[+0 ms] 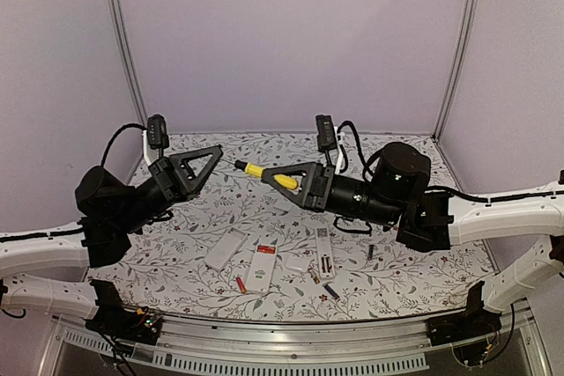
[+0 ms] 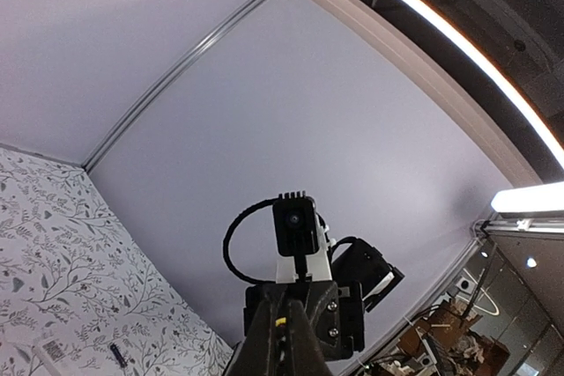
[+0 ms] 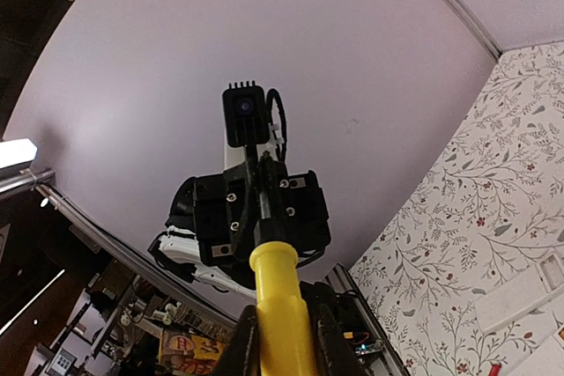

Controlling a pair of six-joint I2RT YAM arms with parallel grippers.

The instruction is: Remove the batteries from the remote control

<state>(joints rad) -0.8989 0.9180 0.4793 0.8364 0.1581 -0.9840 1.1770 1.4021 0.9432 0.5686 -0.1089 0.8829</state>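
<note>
Three white remotes lie at the table's front: one (image 1: pixel 226 248), one with a red label (image 1: pixel 263 268) and one (image 1: pixel 325 253) lying lengthwise. Loose batteries lie round them: a red one (image 1: pixel 241 284), an orange one (image 1: pixel 315 276), a dark blue one (image 1: pixel 331 291) and a dark one (image 1: pixel 371 253). My right gripper (image 1: pixel 286 182) is shut on the yellow-handled tool (image 3: pixel 282 305) and holds it in the air, shaft towards the left gripper. My left gripper (image 1: pixel 218 151) is raised, its jaws shut on the tip of the tool's shaft.
A small white cover piece (image 1: pixel 298 263) lies between the remotes. Lilac walls (image 1: pixel 291 33) close the back and sides. The left wrist view shows a remote corner (image 2: pixel 48 351) and a dark battery (image 2: pixel 117 356).
</note>
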